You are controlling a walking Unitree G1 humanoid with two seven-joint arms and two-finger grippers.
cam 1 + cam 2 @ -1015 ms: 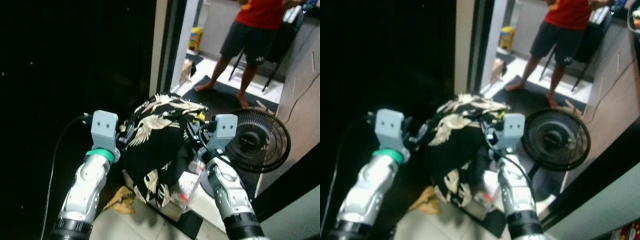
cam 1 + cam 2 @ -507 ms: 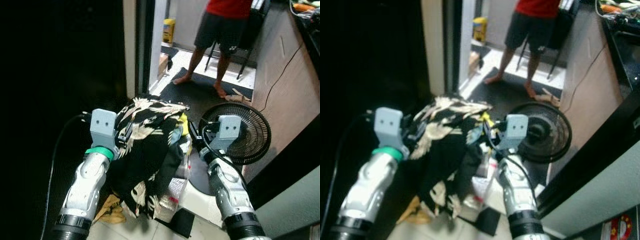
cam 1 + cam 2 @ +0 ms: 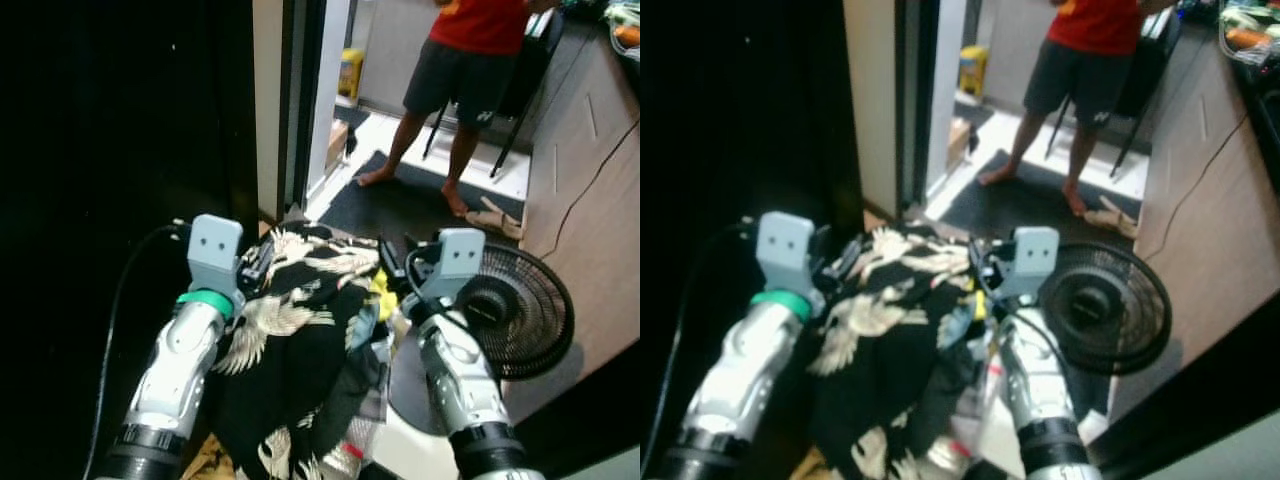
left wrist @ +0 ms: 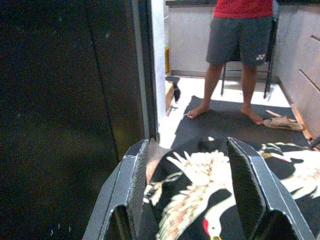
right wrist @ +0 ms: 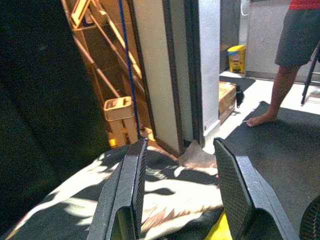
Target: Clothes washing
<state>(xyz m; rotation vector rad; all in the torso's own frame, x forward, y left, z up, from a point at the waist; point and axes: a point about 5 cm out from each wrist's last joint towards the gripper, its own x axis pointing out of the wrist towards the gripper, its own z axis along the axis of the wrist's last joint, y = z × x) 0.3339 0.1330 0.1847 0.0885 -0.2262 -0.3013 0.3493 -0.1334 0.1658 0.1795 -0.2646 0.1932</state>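
Step in hand: looks like the reach for the clothes. A heap of clothes rests between both arms while the robot faces a doorway, the clothes presumably meant for a washer that I can't pick out here.
Crane-print shirt (image 3: 300, 330): black with pale birds, draped over the heap between the two pincers and hanging down below them, with a yellow scrap just beside the right one.
Left pincer (image 4: 187, 185): fingers spread wide, the printed cloth lying between and under them; it doesn't pinch the fabric yet.
Right pincer (image 5: 177, 190): also parted, cloth beneath and between the fingers.
Floor fan (image 3: 515, 312): close off the right pincer's outer side, a snag risk.
Next move: bring the left pincer in over the clothes to grasp them.
Person (image 3: 470, 60): standing beyond both pincers, on the dark mat in the lit room.
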